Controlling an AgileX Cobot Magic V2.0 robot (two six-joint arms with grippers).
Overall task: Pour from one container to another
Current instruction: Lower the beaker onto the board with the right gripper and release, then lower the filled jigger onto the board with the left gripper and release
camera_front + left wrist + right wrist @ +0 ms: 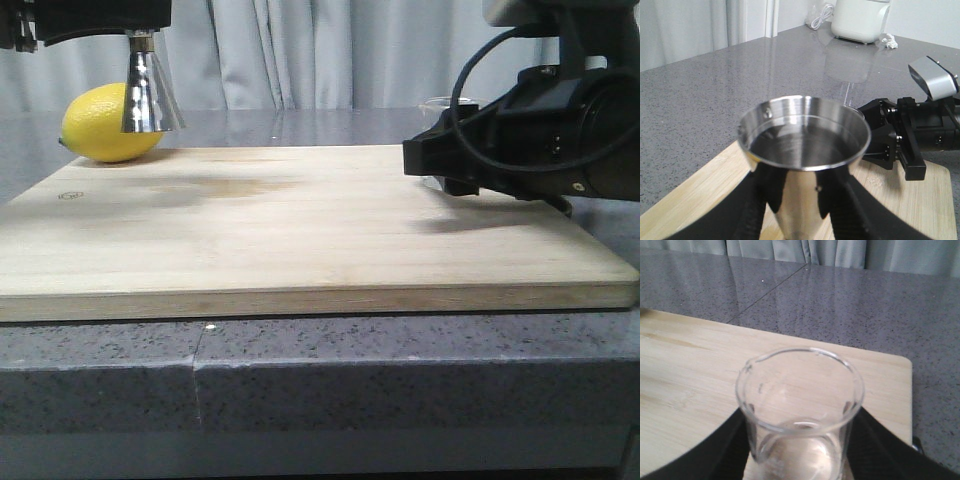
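Note:
My left gripper (143, 38) is shut on the steel jigger (151, 97) and holds it upright above the far left of the board. In the left wrist view the jigger's open top cup (805, 135) sits between the black fingers (752, 200); its inside looks dark and shiny. My right gripper (437, 160) is at the board's right side, opening around the clear glass beaker (800, 405). The beaker stands upright between the fingers (880, 445), lip toward the left. In the front view only the beaker's rim (447, 102) shows behind the arm. I cannot tell any liquid level.
A yellow lemon (100, 125) lies behind the jigger at the far left of the wooden cutting board (300, 230). The board rests on a grey speckled counter (300, 370). A white appliance (860, 20) stands far back. The right arm (912, 132) reaches over the board's right edge.

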